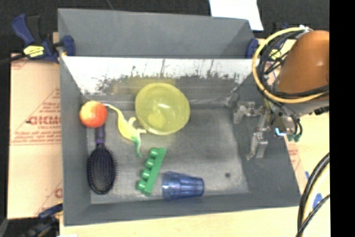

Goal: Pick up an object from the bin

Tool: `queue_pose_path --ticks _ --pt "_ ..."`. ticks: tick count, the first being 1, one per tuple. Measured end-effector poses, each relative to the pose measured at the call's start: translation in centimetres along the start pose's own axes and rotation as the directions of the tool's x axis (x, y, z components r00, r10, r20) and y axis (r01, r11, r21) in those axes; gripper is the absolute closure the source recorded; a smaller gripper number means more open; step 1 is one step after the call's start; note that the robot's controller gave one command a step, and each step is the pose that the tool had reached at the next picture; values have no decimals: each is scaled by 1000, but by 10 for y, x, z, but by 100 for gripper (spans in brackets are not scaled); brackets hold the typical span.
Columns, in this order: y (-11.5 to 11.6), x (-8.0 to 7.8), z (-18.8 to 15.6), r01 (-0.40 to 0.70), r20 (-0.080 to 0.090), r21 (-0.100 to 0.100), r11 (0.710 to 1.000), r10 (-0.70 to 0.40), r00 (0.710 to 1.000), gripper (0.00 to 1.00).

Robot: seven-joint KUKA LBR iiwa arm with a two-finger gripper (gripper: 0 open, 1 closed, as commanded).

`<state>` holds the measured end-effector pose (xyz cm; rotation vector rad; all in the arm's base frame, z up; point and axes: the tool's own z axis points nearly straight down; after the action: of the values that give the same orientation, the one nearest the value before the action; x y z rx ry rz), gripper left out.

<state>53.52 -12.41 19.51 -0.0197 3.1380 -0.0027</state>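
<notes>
No thing is yet taken. The nearest candidate is the blue cup [182, 185], which lies on its side at the bin's [216, 144] near edge, its base toward the right and its mouth just beside a green toothed block [151, 170]. By its look the cup is light, stiff plastic. It is likely smooth and free to roll, so a hold across the body near the mouth, squarely over its axis, should serve better than one at the rim.

Farther left lie a black brush [101, 168], a curved yellow piece [128, 129] and an orange-red fruit [93, 114]. The fruit is round and probably apt to slip. A yellow bowl [162, 107] stands upright near the back wall, touching the yellow piece. It is wide and would probably be graspable only by its rim.

The gripper [250, 129] hangs over bare floor at the bin's right side, close to the right wall and well apart from every thing. Its jaws stand parted with nothing between them. The arm [302, 64], under its orange cover with looped cables, enters over the right rim, wrist pointing down and somewhat leftward. To reach the cup it would need to travel left and toward the near edge, then descend.
</notes>
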Motion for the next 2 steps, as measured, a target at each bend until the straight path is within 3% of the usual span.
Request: queue_pose_path --ticks 1,2 --pt "0 0 0 0 0 0 1000 0 1000 0" --pt "-27 -13 -19 266 5 3 964 -266 964 0"
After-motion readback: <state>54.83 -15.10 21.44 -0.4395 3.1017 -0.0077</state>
